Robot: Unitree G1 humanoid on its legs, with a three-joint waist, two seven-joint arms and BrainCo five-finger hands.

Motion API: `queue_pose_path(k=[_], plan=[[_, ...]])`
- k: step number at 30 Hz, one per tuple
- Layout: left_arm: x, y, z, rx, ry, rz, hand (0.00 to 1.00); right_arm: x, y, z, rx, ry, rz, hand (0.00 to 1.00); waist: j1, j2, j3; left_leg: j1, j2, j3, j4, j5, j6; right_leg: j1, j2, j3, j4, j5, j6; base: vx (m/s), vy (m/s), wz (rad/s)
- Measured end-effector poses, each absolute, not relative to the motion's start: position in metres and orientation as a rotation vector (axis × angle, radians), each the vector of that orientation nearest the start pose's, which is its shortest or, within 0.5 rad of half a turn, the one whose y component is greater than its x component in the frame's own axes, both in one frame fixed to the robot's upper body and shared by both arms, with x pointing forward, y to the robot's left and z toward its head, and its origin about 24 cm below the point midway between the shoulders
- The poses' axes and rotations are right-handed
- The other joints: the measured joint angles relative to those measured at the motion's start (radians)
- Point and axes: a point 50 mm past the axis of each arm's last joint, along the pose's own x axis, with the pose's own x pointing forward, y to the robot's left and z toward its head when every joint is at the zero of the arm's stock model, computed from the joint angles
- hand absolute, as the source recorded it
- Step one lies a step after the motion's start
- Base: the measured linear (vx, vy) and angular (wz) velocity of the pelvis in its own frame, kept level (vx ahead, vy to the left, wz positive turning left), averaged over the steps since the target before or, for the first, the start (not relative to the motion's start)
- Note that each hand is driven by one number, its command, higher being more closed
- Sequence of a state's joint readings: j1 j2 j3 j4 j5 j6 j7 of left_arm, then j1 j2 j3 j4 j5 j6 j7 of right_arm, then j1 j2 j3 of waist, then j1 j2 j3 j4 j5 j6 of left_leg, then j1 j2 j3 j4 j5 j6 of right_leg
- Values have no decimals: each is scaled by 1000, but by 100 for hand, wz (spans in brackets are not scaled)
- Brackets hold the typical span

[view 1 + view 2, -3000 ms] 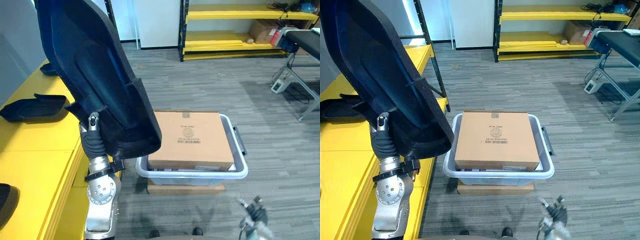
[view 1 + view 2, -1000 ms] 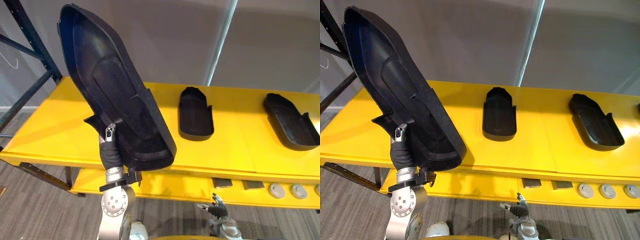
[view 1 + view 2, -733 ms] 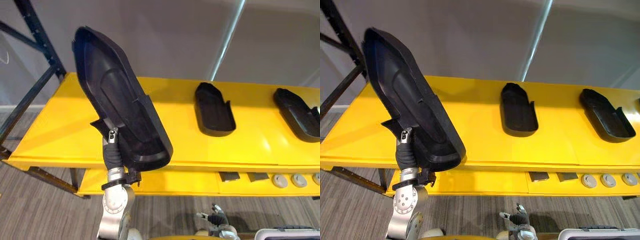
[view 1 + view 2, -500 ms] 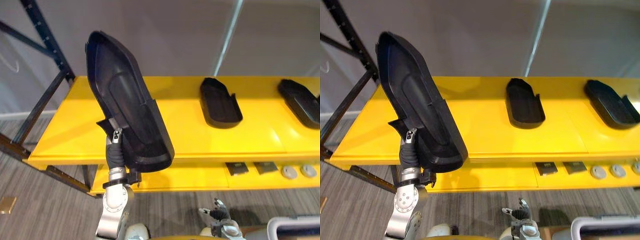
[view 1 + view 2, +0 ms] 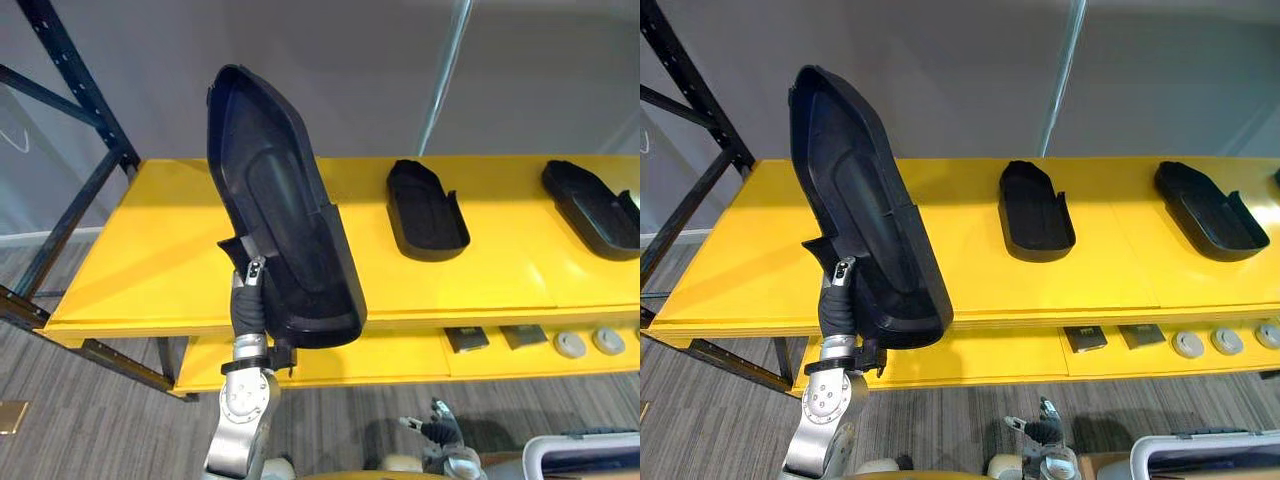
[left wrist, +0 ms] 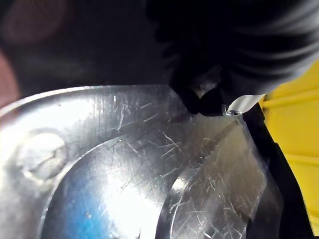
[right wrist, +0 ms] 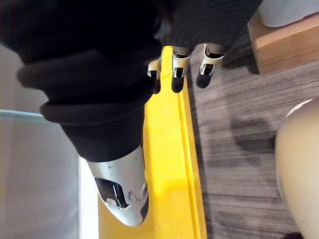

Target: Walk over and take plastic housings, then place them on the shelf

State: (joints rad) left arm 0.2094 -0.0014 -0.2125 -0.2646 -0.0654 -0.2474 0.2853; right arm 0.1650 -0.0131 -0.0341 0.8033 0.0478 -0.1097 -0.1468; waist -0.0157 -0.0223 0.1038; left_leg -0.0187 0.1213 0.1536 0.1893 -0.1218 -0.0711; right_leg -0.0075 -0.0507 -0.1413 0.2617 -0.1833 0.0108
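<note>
Yellow shelf [image 5: 150, 270] stood straight ahead, with a middle housing [image 5: 425, 208] and a right housing [image 5: 595, 205] lying flat on it. Left hand [image 5: 246, 305] clamped the big black housing [image 5: 280, 230] upright over the front edge. Right hand [image 5: 438, 432] hung low, fingers slack, empty. Placing step looked due: reach forward, tip it flat onto the bare left part.

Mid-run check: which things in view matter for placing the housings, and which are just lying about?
Job:
- large black housing, held upright in the left hand
- yellow shelf
- two smaller black housings lying on the shelf
- right hand, low and open

Lying about:
- dark square pieces and grey discs on the lower level
- grey bin rim
</note>
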Motion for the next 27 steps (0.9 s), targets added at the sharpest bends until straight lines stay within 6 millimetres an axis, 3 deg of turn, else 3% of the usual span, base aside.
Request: queue_pose_path(k=[5,10,16,20,27], plan=[[207,136,74,-102,-252,175,100,110,-172,-142,2,880,-249,0,4,-15,-42,19,-2,3,-51,25,0,25,8,1,-62,34,2,-7,-4,0],[216,158,63,43,-208,224,100,103,-171,-144,7,899,-232,0,4,-13,-68,59,-6,12,-128,68,2,45,10,8,-106,62,3,-19,11,-3],[248,203,43,210,-72,330,100,103,-177,-144,-7,901,-198,0,-23,10,-78,117,-16,9,-290,167,1,35,22,2,-134,86,0,-52,-7,2],[264,236,32,302,28,415,100,103,-179,-145,-13,904,-191,0,-28,15,-76,114,-12,11,-291,172,-1,37,31,11,-165,106,-1,-35,-8,-8],[283,283,34,392,123,532,100,102,-182,-146,-31,919,-171,0,-31,13,-72,101,-14,25,-291,173,-3,35,40,31,-201,131,0,21,1,-6]])
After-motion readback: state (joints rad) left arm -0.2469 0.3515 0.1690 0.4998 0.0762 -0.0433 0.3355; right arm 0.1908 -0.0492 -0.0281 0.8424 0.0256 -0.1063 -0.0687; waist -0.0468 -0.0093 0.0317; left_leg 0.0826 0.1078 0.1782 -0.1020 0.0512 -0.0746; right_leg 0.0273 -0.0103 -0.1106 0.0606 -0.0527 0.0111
